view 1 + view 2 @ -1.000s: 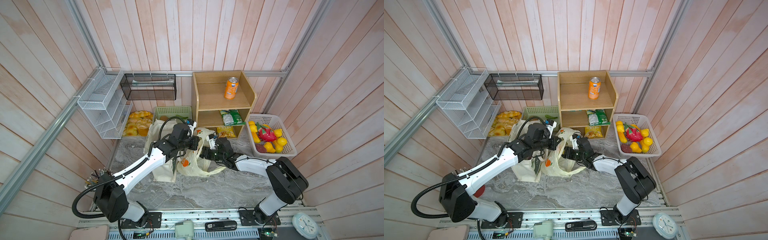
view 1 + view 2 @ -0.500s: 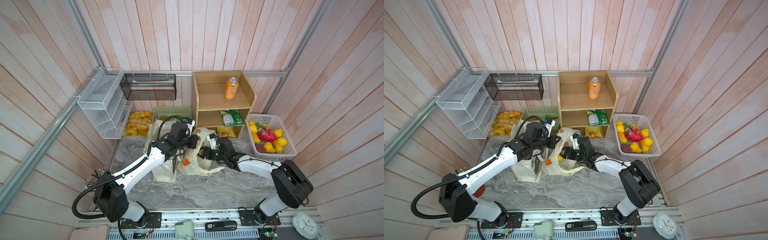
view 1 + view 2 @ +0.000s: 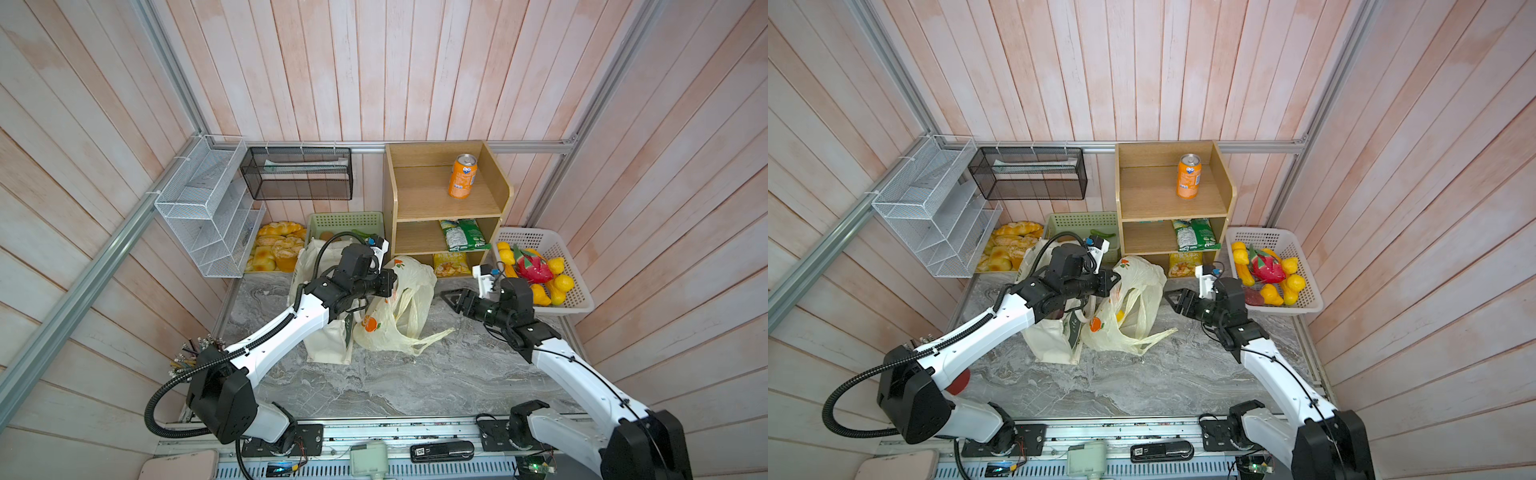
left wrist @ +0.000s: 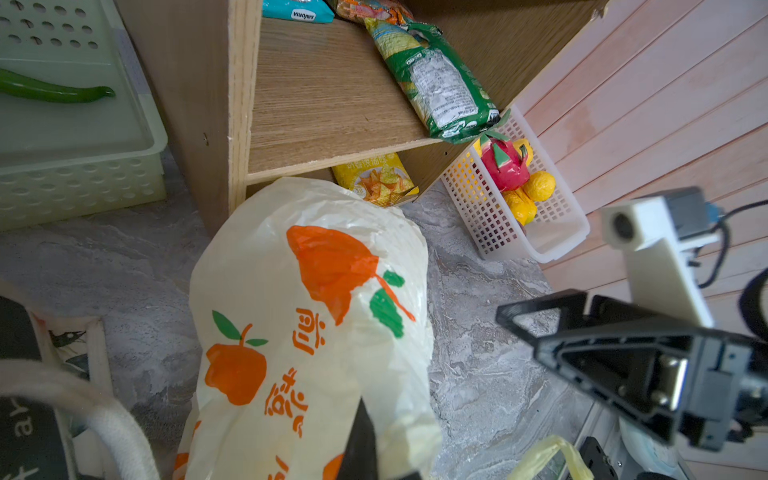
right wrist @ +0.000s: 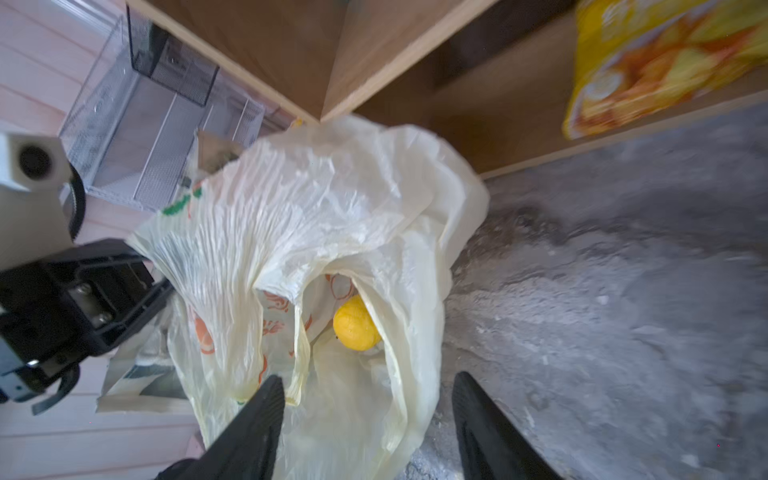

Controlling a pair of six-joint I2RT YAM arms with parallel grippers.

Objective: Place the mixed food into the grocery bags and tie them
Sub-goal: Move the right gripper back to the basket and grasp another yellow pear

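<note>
Left gripper tight on the plastic bag's upper edge; right gripper spread, empty, just beside it.

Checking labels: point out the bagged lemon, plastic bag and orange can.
bagged lemon [image 5: 356, 324], right wrist view, skin.
plastic bag [image 3: 409, 275], a top view, crumpled upper side.
orange can [image 3: 462, 178], a top view, label.
</note>
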